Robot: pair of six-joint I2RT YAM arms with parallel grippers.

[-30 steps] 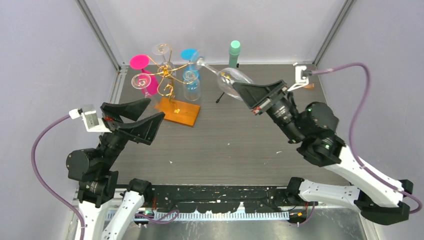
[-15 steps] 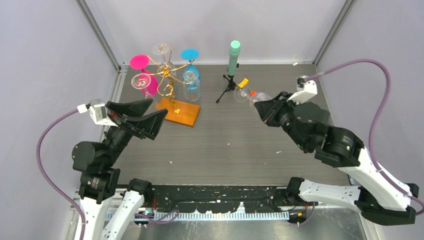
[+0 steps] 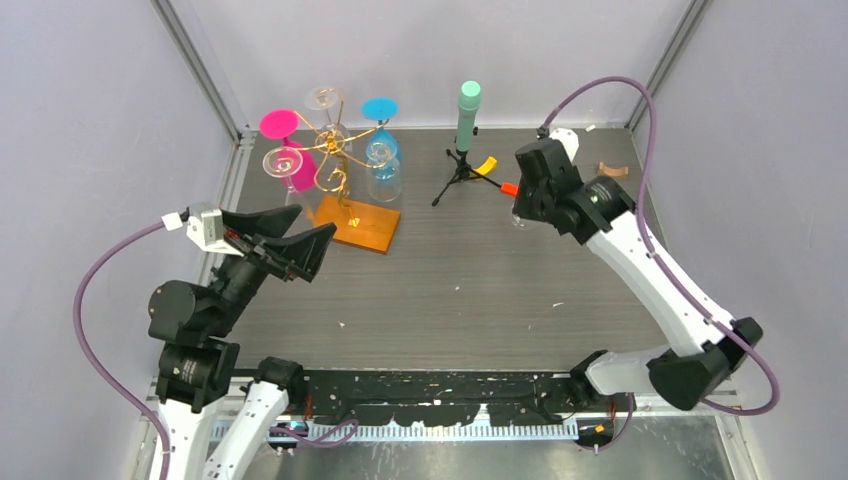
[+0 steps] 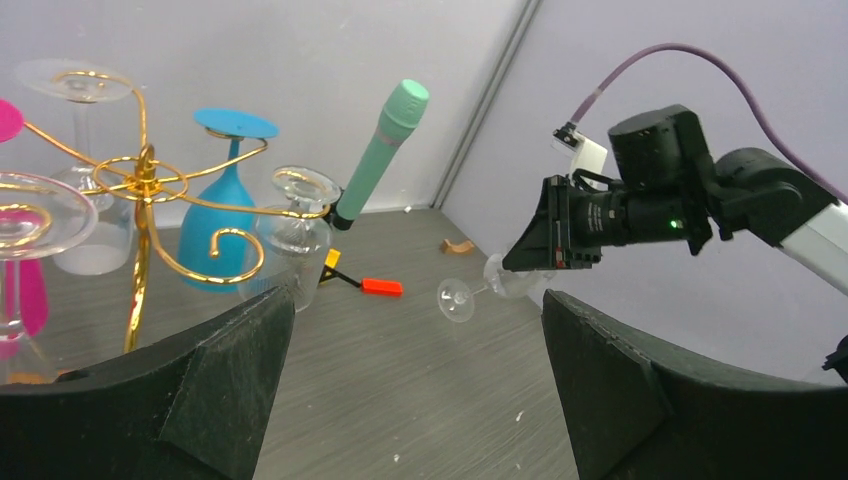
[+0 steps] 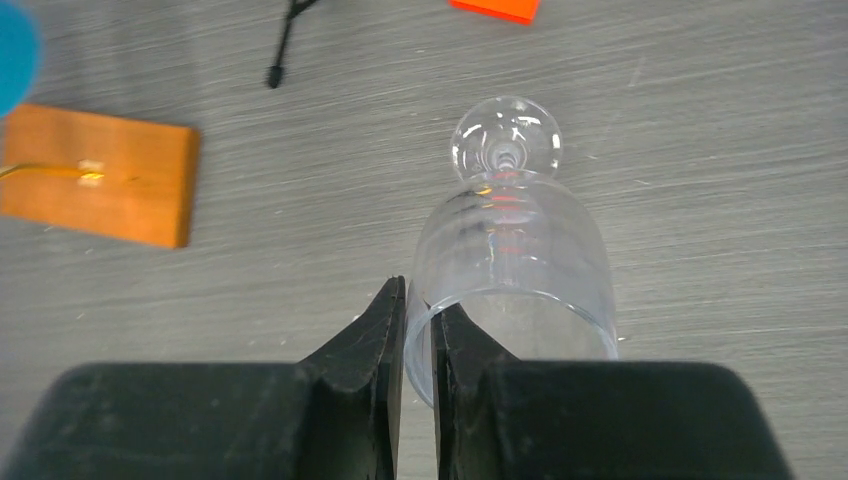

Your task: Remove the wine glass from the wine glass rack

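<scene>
The wine glass rack (image 3: 335,150) is gold wire on an orange-brown wooden base (image 3: 358,222), at the table's back left. A pink glass (image 3: 280,125), a blue one (image 3: 380,150) and clear ones still hang on it. Off the rack, right of centre, my right gripper (image 5: 418,295) is shut on the rim of a clear wine glass (image 5: 510,250), one finger inside the bowl and one outside. In the left wrist view that wine glass (image 4: 490,285) hangs tilted well above the table, foot lowest. My left gripper (image 3: 312,222) is open and holds nothing, in front of the rack.
A mint-green cylinder (image 3: 467,110) on a black tripod stands at the back centre. A small red block (image 3: 509,188), a yellow piece (image 3: 486,165) and a brown scrap (image 3: 610,170) lie near it. Grey walls close in the back and both sides.
My right arm has carried the clear glass away from the rack, to the right and down, and its wrist now points down at the table. The left gripper has barely shifted.
</scene>
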